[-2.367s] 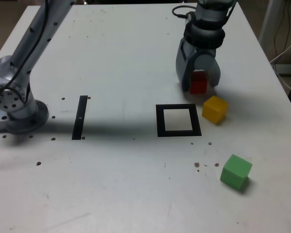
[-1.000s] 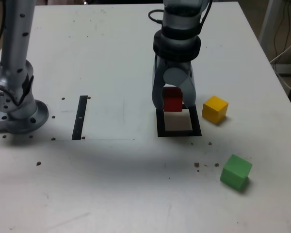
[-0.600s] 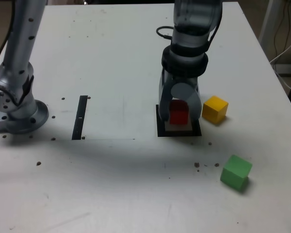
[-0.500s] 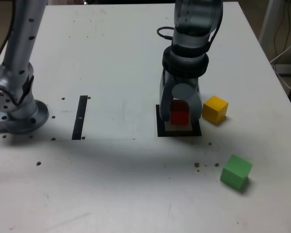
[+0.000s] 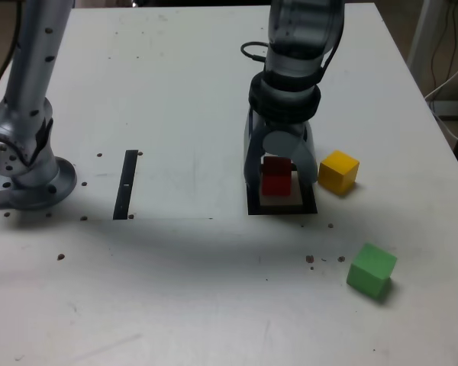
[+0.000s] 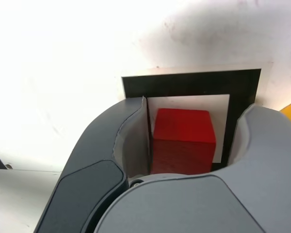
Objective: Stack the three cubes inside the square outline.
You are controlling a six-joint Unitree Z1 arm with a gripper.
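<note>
One main risk on lifting away: dragging or tipping the red cube (image 5: 276, 175), set inside the square outline (image 5: 252, 203) right of the table's (image 5: 175, 91) middle, through a pad seemingly touching or just beside one face, hard to tell from the wrist view. Pointed straight down over the outline, gripper (image 5: 279, 180) released, jaws either side of the cube with a clear gap on one side; yellow cube (image 5: 338, 171) and green cube (image 5: 371, 269) waiting nearer the exterior view's right edge

white table (image 5: 175, 91), thin black strip (image 5: 126, 184)

yellow cube (image 5: 338, 171) just beside square outline (image 5: 251, 200), green cube (image 5: 371, 270) well apart
</note>
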